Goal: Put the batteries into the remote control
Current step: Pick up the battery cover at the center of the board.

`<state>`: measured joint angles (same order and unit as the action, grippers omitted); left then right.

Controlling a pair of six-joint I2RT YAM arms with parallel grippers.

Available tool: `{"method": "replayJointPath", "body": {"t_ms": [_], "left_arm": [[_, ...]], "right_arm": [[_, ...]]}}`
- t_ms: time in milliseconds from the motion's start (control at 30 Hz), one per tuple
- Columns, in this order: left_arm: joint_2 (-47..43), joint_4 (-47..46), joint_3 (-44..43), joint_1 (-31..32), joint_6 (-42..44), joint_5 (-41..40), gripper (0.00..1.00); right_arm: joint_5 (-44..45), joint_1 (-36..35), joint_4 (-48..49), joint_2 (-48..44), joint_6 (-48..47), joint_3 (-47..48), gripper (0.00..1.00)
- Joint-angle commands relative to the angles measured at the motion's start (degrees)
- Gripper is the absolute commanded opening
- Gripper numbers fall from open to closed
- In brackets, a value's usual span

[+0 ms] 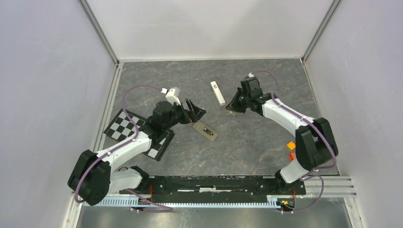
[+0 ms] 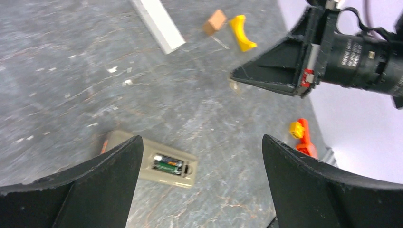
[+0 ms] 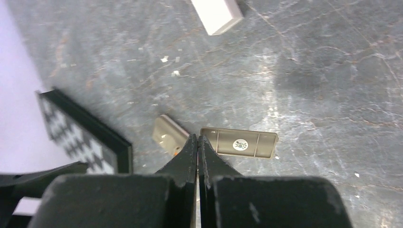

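While the board (image 1: 135,133) lies near-left, orange bits (image 1: 290,145) sit well to its right, by the R arm (image 1: 309,137). Remote (image 1: 205,130) lies just right of the board, back up, recess open w/ sth greenish inside – can't tell what. L claw (image 1: 197,115) hangs just beyond the board's right corner, over the remote's far end, fingers spread wide, nothing in them. R claw (image 1: 229,108) is further right of the board, clenched tight; olive panel (image 3: 239,142) w/ round sticker shows by its tips – can't tell if pinched. White bar (image 1: 217,92) lies farthest, beyond and right of the board.
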<state>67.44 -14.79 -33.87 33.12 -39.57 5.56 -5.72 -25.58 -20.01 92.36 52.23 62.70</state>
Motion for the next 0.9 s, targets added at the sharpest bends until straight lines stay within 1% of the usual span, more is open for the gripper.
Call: {"method": "replayJointPath", "body": {"t_ms": [0, 133, 200, 267, 333, 433, 533, 600, 733, 867], "left_arm": [[1.3, -13.7, -0.3, -0.4, -0.3, 11.4, 1.00], [4.4, -18.2, -3.3, -0.6, -2.3, 17.5, 1.00], [5.5, -20.8, -3.9, -0.4, -0.8, 18.8, 0.99], [6.3, -22.8, -5.0, 0.1, 3.5, 20.1, 0.99], [6.9, -20.1, -7.7, 1.0, 8.3, 16.5, 0.98], [9.5, -17.2, -12.1, 2.0, 13.1, 12.8, 0.90], [13.0, -16.9, -15.2, 3.1, 16.1, 10.4, 0.82], [15.2, -17.2, -16.5, 3.8, 17.8, 10.4, 0.79], [18.4, -18.3, -18.2, 5.6, 22.3, 10.7, 0.75], [18.9, -21.6, -16.6, 6.2, 23.3, 10.4, 0.75]], "right_arm": [[-10.6, 2.7, 12.1, -6.6, 1.3, -3.7, 0.00], [-16.2, 5.4, 15.6, -11.0, 6.1, -6.8, 0.00], [-18.4, 6.4, 18.3, -12.9, 9.4, -8.4, 0.00], [-19.6, 6.9, 19.5, -14.3, 12.7, -9.0, 0.00], [-21.2, 7.0, 21.4, -15.1, 16.1, -9.4, 0.00], [-22.7, 6.9, 26.1, -16.1, 21.7, -11.2, 0.00], [-22.8, 6.9, 28.4, -16.9, 25.1, -11.6, 0.00], [-22.9, 6.9, 29.9, -17.3, 27.0, -11.8, 0.00], [-22.7, 6.9, 32.4, -17.9, 30.5, -12.6, 0.00], [-22.4, 6.9, 33.8, -17.7, 32.2, -12.7, 0.00]]}}
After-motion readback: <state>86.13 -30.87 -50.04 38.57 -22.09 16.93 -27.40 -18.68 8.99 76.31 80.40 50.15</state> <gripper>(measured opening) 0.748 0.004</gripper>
